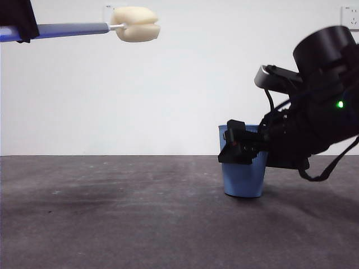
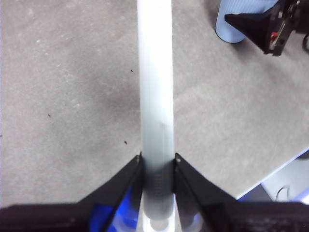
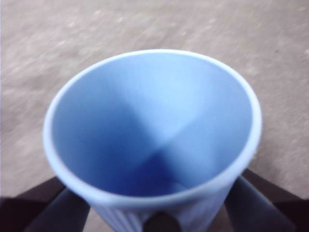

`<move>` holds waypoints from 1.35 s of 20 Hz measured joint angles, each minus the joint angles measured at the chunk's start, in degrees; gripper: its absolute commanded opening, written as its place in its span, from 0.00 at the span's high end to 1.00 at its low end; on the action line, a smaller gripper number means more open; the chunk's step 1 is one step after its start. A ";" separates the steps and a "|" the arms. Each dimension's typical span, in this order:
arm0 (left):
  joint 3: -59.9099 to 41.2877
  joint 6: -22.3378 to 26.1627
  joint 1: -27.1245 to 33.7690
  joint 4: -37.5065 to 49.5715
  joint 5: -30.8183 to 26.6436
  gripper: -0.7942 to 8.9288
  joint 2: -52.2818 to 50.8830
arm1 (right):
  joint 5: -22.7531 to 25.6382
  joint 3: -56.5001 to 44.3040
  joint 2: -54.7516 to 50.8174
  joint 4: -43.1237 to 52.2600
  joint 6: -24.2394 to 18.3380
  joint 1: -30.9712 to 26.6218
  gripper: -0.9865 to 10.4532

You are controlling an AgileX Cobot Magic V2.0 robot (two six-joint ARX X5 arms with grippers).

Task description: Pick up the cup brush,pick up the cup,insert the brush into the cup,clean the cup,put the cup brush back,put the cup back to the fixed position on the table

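My left gripper (image 1: 19, 25) is high at the far left, shut on the cup brush's grey handle (image 1: 67, 29). The brush lies level in the air with its cream sponge head (image 1: 137, 24) pointing right. In the left wrist view the jaws (image 2: 157, 162) clamp the handle (image 2: 155, 87). The blue ribbed cup (image 1: 243, 179) stands upright on the dark table (image 1: 112, 224) at the right. My right gripper (image 1: 238, 147) reaches in from the right, with one jaw against each side of the cup near its rim. The right wrist view looks down into the empty cup (image 3: 154, 130) held between the jaws (image 3: 157, 212).
A plain white wall stands behind the table, with a socket (image 1: 349, 18) at its top right. The left wrist view shows the table's edge (image 2: 270, 174) and the right gripper (image 2: 263, 26) by the cup (image 2: 236, 24).
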 measured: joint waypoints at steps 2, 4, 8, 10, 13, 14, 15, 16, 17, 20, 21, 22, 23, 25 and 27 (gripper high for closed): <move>0.00 2.91 0.00 -1.38 0.00 0.93 0.02 | 0.04 0.00 -4.96 -5.77 -1.03 0.94 0.93; 0.00 6.34 0.00 -2.69 0.00 0.93 0.07 | 0.26 0.76 -11.52 -14.56 -3.37 1.75 0.93; 0.00 13.49 0.00 -4.31 0.11 0.93 0.22 | 4.74 8.37 -22.56 -42.12 -10.99 3.30 0.93; 0.02 17.00 0.00 -5.38 1.64 0.93 0.59 | 7.82 13.62 -25.27 -56.11 -15.98 4.37 0.93; 0.02 23.08 0.00 -7.52 4.92 0.93 1.64 | 13.59 20.65 -25.99 -72.81 -24.70 6.23 0.93; 0.02 24.13 0.00 -7.69 4.96 0.93 2.03 | 15.43 22.01 -25.99 -76.43 -27.43 6.84 0.93; 0.00 24.94 0.00 -7.72 5.27 0.93 2.60 | 17.88 23.04 -25.99 -79.62 -30.86 7.78 0.93; 0.00 25.35 0.00 -7.82 5.66 0.93 3.13 | 19.82 23.30 -26.01 -81.44 -33.44 8.63 0.93; 0.02 25.88 0.00 -8.15 6.01 0.93 3.74 | 21.62 23.30 -26.01 -83.43 -36.09 9.64 0.93; 0.00 26.86 -0.59 -8.57 7.48 0.93 5.40 | 23.93 23.30 -26.01 -85.20 -40.50 11.85 0.93; 0.02 27.02 -1.33 -8.59 8.13 0.93 6.08 | 24.33 23.30 -26.01 -85.02 -41.42 12.44 0.93; 0.00 27.08 -2.14 -8.59 8.48 0.93 6.78 | 24.55 23.30 -26.01 -85.05 -42.10 12.76 0.93; 0.00 27.26 -3.06 -8.57 8.66 0.93 7.56 | 25.03 23.30 -26.01 -85.07 -42.73 12.92 0.93; 0.00 27.26 -4.94 -8.52 8.66 0.93 8.94 | 25.68 23.30 -26.01 -85.13 -43.93 12.92 0.93; 0.02 27.23 -6.75 -7.67 8.79 0.93 10.14 | 25.79 23.30 -26.01 -85.68 -44.65 12.90 0.93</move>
